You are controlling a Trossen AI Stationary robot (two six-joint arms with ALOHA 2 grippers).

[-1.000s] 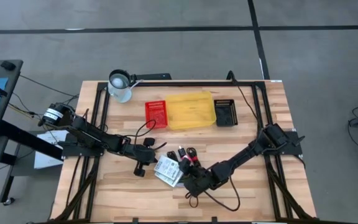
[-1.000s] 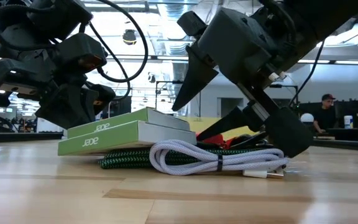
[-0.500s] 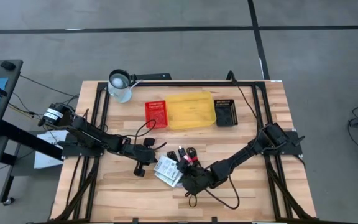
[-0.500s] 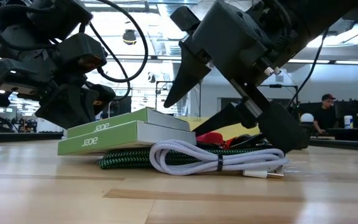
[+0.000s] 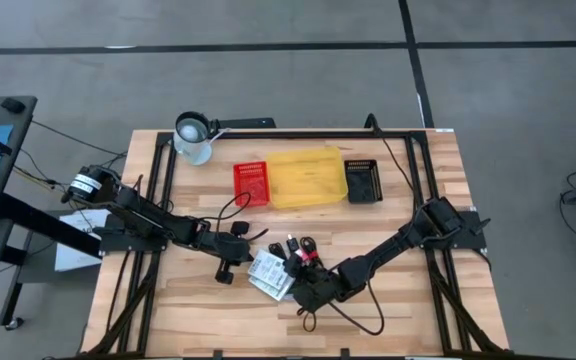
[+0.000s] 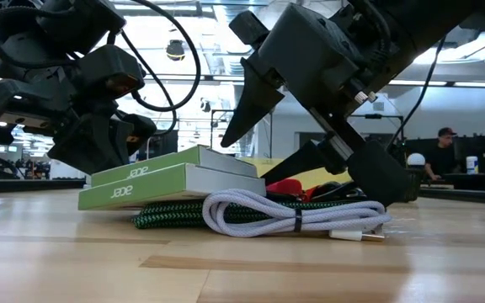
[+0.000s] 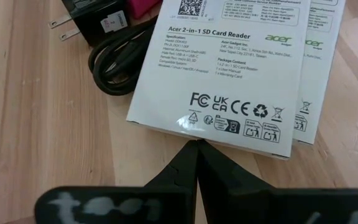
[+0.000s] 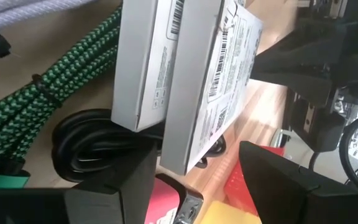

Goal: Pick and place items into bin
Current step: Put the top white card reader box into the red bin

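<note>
Two white packets with green print lie stacked on the table, on a pile of cords; they also show in the low view. A green braided cord, a white cord, a black cord and a red-pink piece lie under and beside them. My left gripper is shut, its tip at the packets' left edge. My right gripper is open at the pile's right side, one finger on each side of the packets' end. My left gripper's shut fingertips stand right at the near packet's edge, level with the table. I cannot tell whether they touch it.
A red basket, a yellow bin and a black basket stand in a row at the far middle. A mug stands far left. A black plug lies by the black cord. A black frame rims the table.
My right gripper, still open, has gone a little toward the table's left, closer over the packets. The packets and cords lie as before.
</note>
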